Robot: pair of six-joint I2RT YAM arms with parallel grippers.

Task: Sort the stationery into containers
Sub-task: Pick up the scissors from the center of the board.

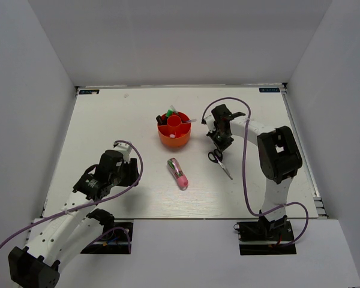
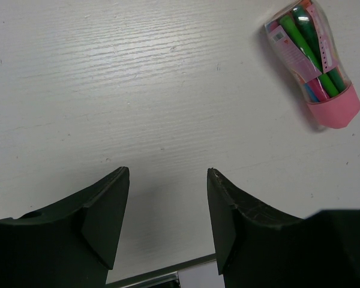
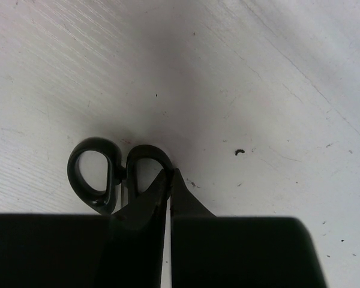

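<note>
Scissors (image 3: 121,175) lie just below the right gripper (image 3: 170,175), handle loops at its pressed-together fingertips and blades running back beneath it, actual pinch unclear; left gripper (image 2: 168,174), spread, sits well apart.

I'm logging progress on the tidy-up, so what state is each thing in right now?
scissors: flat on the table, blades together, outside the organiser.
pink-capped case of pens: lying on its side on the table, nothing touching it.
organiser: upright, a few items standing in its outer compartments.
left gripper: open, empty, over bare table.
right gripper: shut, fingertips at a scissors handle loop.
</note>
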